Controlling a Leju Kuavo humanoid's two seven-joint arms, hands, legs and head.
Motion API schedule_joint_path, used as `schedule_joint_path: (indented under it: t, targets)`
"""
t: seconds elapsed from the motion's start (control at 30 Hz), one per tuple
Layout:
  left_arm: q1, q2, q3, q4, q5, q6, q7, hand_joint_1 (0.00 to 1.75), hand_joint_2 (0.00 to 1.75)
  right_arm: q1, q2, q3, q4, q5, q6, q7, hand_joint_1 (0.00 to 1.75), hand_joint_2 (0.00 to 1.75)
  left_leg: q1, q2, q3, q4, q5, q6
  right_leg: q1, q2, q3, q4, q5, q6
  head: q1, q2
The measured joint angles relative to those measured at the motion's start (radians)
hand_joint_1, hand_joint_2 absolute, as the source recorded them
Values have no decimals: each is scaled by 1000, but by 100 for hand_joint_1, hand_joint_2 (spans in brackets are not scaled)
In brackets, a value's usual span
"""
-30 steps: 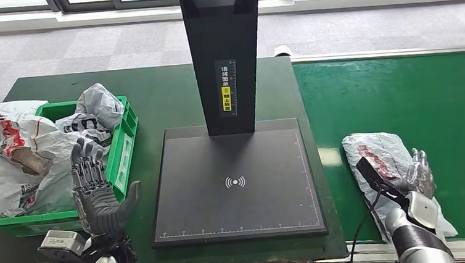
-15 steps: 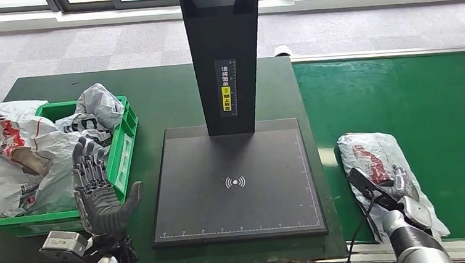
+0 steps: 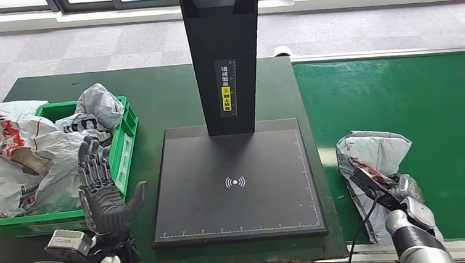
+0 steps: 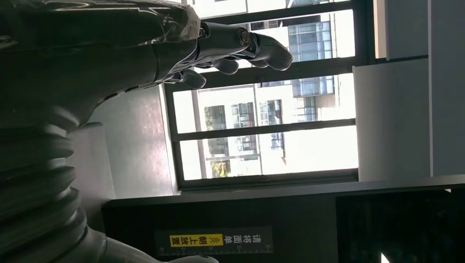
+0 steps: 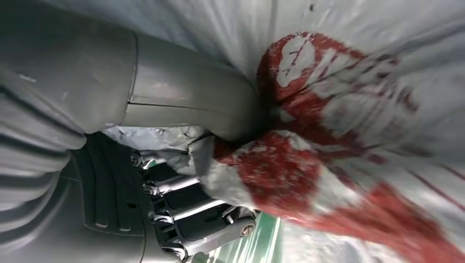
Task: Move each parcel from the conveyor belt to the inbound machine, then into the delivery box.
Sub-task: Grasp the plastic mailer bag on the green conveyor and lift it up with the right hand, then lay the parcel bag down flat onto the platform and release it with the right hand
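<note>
Right robot hand (image 3: 407, 188) clamped on the parcel (image 3: 374, 152), thumb (image 5: 186, 104) pressed into the grey film beside the red print, darker fingers (image 5: 192, 213) tucked under a fold. Parcel on the green conveyor belt (image 3: 438, 104), bunched and humped up just ahead of that robot hand, near the belt edge that borders the inbound machine (image 3: 237, 187). By the look of it: a soft poly mailer, light, limp, slick film that crumples and slides rather than holding shape; likely to droop either side of the grip and to slip if pinched by a loose flap alone. Best taken through the thick middle, with a gathered fold and the contents caught together, not by a thin corner. Left robot hand (image 3: 101, 193) empty, fingers spread and raised above the table (image 3: 159, 93), right beside the green delivery box (image 3: 120, 158), which is heaped with similar grey bags (image 3: 27, 152).
</note>
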Motion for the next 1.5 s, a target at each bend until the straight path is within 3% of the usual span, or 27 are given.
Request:
schedule_joint_path:
  t: [0.07, 0.2, 0.27, 0.4, 0.57, 0.8, 0.97, 1.1, 1.2, 1.33, 1.5]
  targets:
    - [3, 0, -2, 0, -1, 9, 0, 0, 175, 1, 1, -1, -5, -11, -78, -22, 175, 175, 0, 0, -1, 0, 0, 0, 0, 0, 0, 0, 0, 0, 0, 0]
    - [18, 0, -2, -7, -4, 30, 0, 0, 175, 12, 22, -4, -89, -64, -452, -134, 175, 175, 0, 0, -2, 0, 0, 0, 0, 0, -1, 0, 0, 0, 0, 0]
    - [20, 0, -2, -7, -8, 30, 0, 0, 175, 31, 57, -6, -219, -79, -541, -215, 175, 175, 0, 0, -2, 0, 1, 0, 0, 0, -1, 0, 0, 0, 0, 0]
    - [6, 0, -7, 10, -13, 37, 0, 0, 175, 100, 190, 0, -556, -86, -558, -359, 175, 175, 1, 0, -1, -1, 0, 0, 1, 1, -2, 1, 0, -1, 0, 0]
    - [-10, 0, -17, 35, -17, 49, 0, 0, 175, 168, 321, 45, -816, -100, -559, -437, 175, 175, 1, -3, -2, -1, 1, -1, 1, -2, -1, 1, -1, -1, 0, 0]
    - [-29, 1, -29, 52, -19, 57, 0, 0, 175, 273, 420, 293, -989, -40, -557, -370, 175, 175, 1, 1, -1, -1, 0, -1, 1, 1, -2, 1, -1, -1, 0, 0]
    - [-33, 3, -31, 60, -20, 57, 1, 0, 175, 291, 436, 451, -975, -17, -538, -328, 175, 175, 1, 2, -2, -1, 0, -1, 1, 2, -2, 1, 0, -1, 0, 0]
    - [-45, 4, -35, 71, -21, 57, 0, 0, 175, 271, 438, 597, -863, -30, -488, -271, 175, 175, 1, 1, -1, -1, 1, -2, 1, 1, -2, 1, 0, -1, 0, 0]
    - [-50, 5, -39, 81, -24, 63, 1, 0, 175, 244, 441, 678, -740, -107, -465, -275, 175, 175, 2, 1, -2, -1, 2, -2, 2, 1, -2, 1, 0, -1, 0, 0]
    - [-59, 6, -53, 92, -27, 79, 1, 0, 175, 198, 450, 733, -549, -222, -452, -293, 175, 175, 2, 0, -2, -1, 2, -2, 1, 0, -2, 1, 0, -1, 0, 0]
    - [-61, 7, -62, 100, -28, 81, 1, 0, 175, 162, 460, 761, -417, -246, -453, -296, 175, 175, 1, 0, -2, -1, 2, -2, 1, 0, -2, 1, 0, -1, 0, 0]
